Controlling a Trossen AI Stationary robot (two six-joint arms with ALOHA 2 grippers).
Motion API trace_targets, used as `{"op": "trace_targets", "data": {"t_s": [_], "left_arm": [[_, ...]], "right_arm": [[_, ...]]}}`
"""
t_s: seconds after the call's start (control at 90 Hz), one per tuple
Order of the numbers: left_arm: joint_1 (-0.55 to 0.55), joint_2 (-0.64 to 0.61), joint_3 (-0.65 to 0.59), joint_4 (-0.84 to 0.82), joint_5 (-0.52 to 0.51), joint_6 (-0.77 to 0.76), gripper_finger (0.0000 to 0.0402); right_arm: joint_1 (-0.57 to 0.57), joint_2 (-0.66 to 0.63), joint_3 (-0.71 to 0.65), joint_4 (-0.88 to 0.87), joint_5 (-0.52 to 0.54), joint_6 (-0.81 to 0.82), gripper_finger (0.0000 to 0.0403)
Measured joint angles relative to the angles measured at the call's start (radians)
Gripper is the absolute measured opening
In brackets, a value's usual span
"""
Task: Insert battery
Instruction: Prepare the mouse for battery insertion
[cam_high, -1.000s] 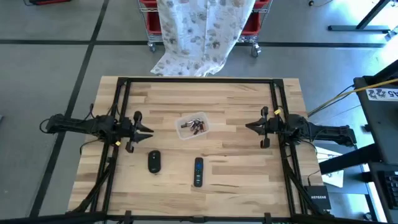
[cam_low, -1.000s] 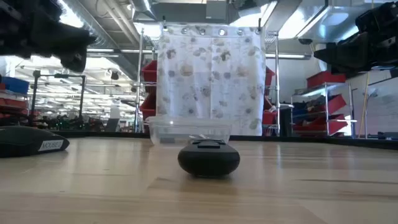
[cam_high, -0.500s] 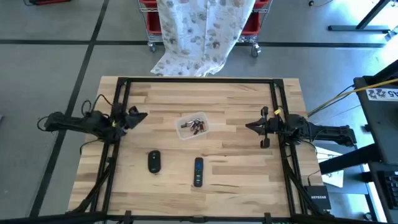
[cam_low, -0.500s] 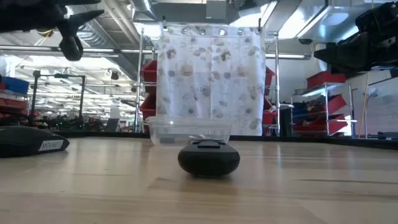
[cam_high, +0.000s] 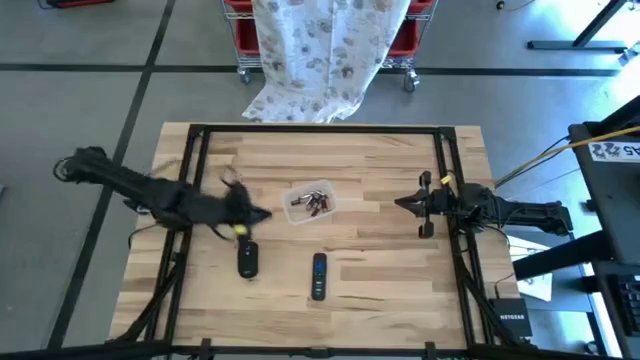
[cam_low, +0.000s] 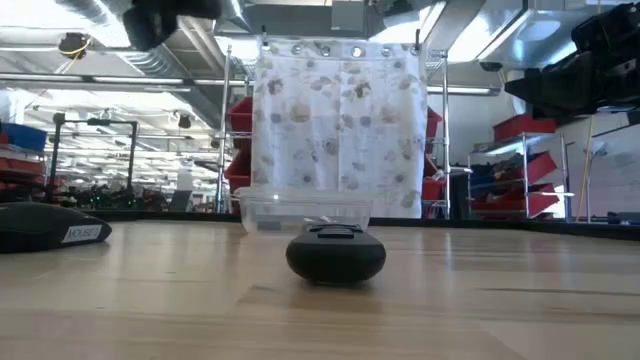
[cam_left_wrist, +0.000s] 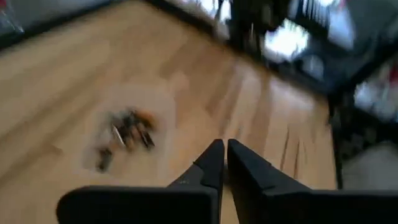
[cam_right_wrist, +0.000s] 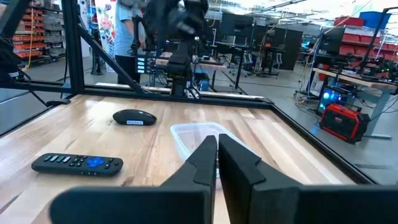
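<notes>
Left gripper (cam_high: 262, 214) above the table (cam_high: 380, 170), between the mouse (cam_high: 248, 261) and the clear tray of batteries (cam_high: 309, 202), fingers closed together, holding nothing; right gripper (cam_high: 403, 203) at the table's right side, well apart from the tray, fingers closed, empty; remote (cam_high: 319, 275) lies near the front edge, just right of the mouse.

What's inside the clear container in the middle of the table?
The clear container holds a small loose pile of batteries, some with reddish ends, lying mixed together. Their count and type cannot be made out, and any underneath the pile are hidden.
</notes>
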Motion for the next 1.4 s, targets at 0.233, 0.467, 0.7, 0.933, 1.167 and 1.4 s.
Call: {"op": "trace_targets", "data": {"t_s": [0.233, 0.467, 0.7, 0.933, 1.167, 1.4], "left_arm": [[-0.011, 0.297, 0.022, 0.047, 0.207, -0.603, 0.0001], [0.0, 0.381, 0.02, -0.016, 0.335, -0.882, 0.0048], [-0.016, 0.34, 0.022, -0.052, 0.487, -1.049, 0.0149], [-0.063, 0.33, 0.02, -0.369, 0.609, -1.195, 0.0221], [-0.083, 0.338, 0.018, -0.393, 0.389, -1.305, 0.0272], [-0.052, 0.351, 0.004, -0.453, 0.367, -1.313, 0.0301]], "right_arm": [[0.0, 0.0, 0.0, 0.0, 0.0, 0.0, 0.0], [0.0, 0.0, 0.0, 0.0, 0.0, 0.0, 0.0], [0.0, 0.0, 0.0, 0.0, 0.0, 0.0, 0.0], [0.0, 0.0, 0.0, 0.0, 0.0, 0.0, 0.0], [0.0, 0.0, 0.0, 0.0, 0.0, 0.0, 0.0], [0.0, 0.0, 0.0, 0.0, 0.0, 0.0, 0.0]]}}
